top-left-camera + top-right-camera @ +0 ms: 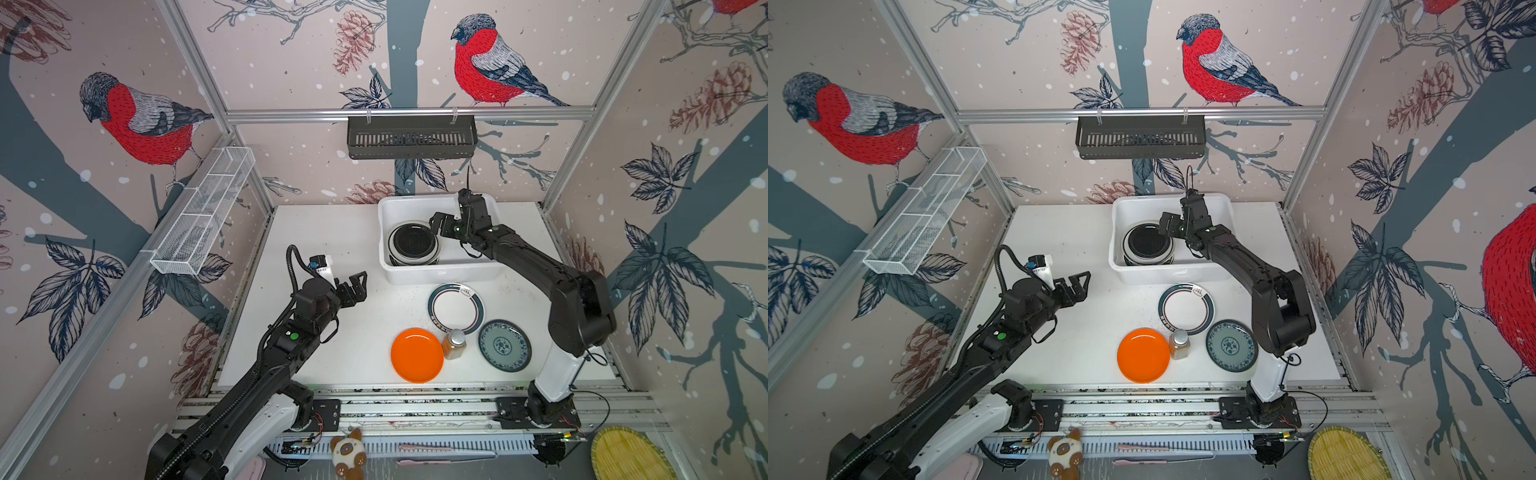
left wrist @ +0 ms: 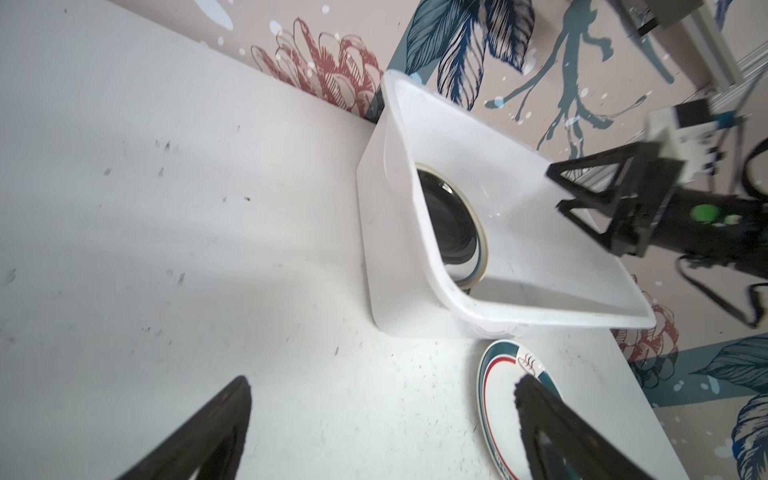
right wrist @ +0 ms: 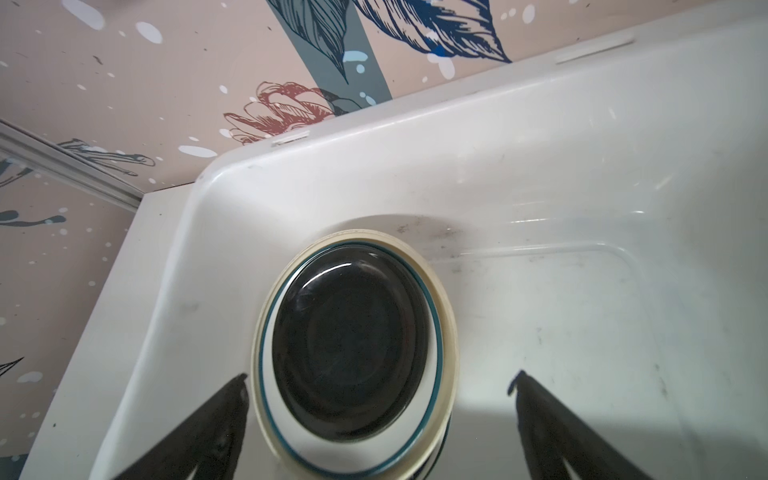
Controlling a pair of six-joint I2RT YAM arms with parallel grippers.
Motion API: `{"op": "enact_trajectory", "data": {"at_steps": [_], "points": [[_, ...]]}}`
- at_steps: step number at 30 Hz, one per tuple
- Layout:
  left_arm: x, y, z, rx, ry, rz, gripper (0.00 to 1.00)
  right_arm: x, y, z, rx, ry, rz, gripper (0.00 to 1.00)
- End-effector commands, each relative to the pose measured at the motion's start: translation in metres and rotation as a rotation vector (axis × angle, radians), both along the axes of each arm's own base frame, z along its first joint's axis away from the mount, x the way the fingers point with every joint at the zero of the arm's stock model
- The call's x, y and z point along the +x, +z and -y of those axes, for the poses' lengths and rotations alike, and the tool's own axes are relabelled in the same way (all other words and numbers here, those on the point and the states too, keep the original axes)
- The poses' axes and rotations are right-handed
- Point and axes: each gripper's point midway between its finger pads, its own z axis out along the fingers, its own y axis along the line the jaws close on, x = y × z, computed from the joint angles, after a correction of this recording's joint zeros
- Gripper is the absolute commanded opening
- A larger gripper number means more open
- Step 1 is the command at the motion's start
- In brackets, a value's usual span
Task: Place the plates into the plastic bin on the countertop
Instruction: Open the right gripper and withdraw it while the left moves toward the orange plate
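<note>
Right gripper (image 3: pixel 381 378) spread wide over bin (image 1: pixel 442 272).
Black plate (image 3: pixel 353 340) tops the stack (image 3: pixel 451 332) inside, unheld; left gripper (image 2: pixel 382 381) gapes over the countertop (image 2: pixel 166 208).

Both top views look steeply down from high above the front edge of the countertop (image 1: pixel 324 232) toward its back edge, taking in all of it. The left wrist camera looks low across it at the plastic bin (image 2: pixel 395 257). The right wrist camera hangs close over the bin's inside, and all four views share the stacked plates (image 3: pixel 353 345).
</note>
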Motion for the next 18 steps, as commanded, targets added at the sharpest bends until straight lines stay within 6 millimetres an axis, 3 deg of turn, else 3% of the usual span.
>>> {"op": "enact_trajectory", "data": {"at_steps": [1,5,8,14,18], "points": [[-0.017,-0.033,0.002,0.000,-0.035,-0.114,0.98,-0.028,0.021,-0.001,0.030,0.049,0.073,1.00],[-0.036,-0.062,0.011,-0.026,-0.107,-0.209,0.98,-0.066,0.029,0.012,0.074,0.054,0.101,1.00],[-0.051,-0.083,0.020,-0.032,-0.166,-0.279,0.97,-0.084,0.034,0.027,0.076,0.026,0.124,0.99],[-0.070,-0.099,0.038,-0.084,-0.280,-0.306,0.88,-0.099,0.047,0.045,0.079,-0.013,0.182,0.99],[-0.078,-0.101,0.052,-0.104,-0.352,-0.310,0.85,-0.100,0.042,0.048,0.061,-0.020,0.170,0.99]]}}
